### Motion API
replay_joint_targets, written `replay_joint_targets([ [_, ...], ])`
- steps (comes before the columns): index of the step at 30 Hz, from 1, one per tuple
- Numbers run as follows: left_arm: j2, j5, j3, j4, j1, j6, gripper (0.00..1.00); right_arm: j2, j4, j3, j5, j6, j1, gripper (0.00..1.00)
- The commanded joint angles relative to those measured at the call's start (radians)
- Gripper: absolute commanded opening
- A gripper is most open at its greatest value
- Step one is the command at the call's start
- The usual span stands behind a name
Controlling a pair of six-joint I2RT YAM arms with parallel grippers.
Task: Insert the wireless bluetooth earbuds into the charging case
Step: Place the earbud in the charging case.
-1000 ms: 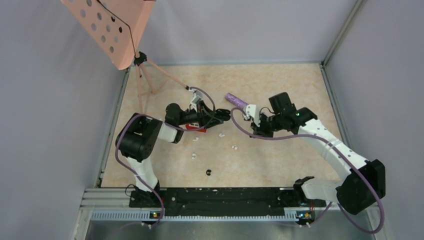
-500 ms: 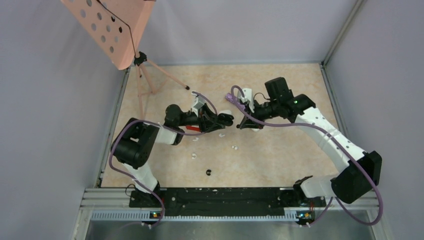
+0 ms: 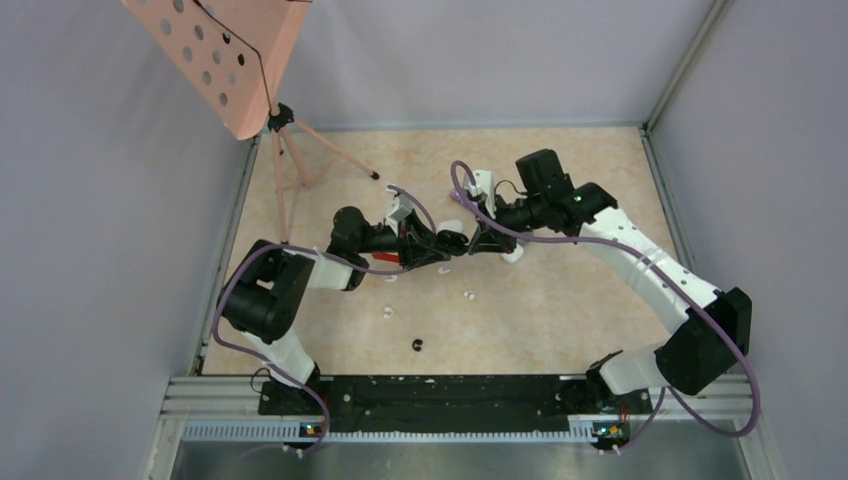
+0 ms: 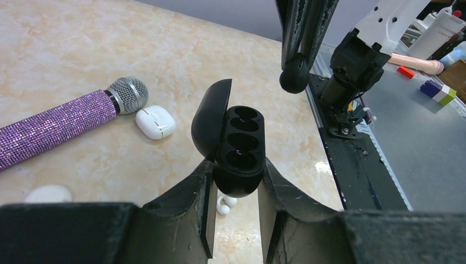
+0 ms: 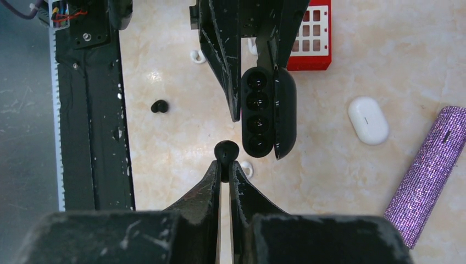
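Here the left gripper (image 4: 236,168) is clamped around the black charging case (image 4: 242,137), which is held above mid-table with its lid open. The right gripper (image 5: 225,165), jaws nearly together, pinches a black earbud (image 5: 226,150) just right of the case's sockets, not touching them. The grip on the bud looks slight. A misaligned push against a socket rim could flick it down among the loose white earbuds (image 4: 222,204).
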Motion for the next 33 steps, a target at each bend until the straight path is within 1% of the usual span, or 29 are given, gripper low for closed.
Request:
replay_joint_targets([
  [1,-0.047,0.021,-0.004,0.014,-0.006,0.032,0.0,0.017,0.043,0.064,0.019,0.015,0.032,0.0],
  [11,-0.054,0.055,-0.003,0.017,-0.007,0.036,0.0,0.061,0.051,0.076,0.117,-0.012,0.08,0.0],
  [18,-0.061,0.066,-0.004,0.016,-0.007,0.038,0.0,0.064,0.05,0.078,0.154,-0.024,0.083,0.0],
  [33,-0.062,0.073,-0.002,0.002,-0.015,0.049,0.0,0.097,0.059,0.088,0.157,-0.021,0.1,0.0],
])
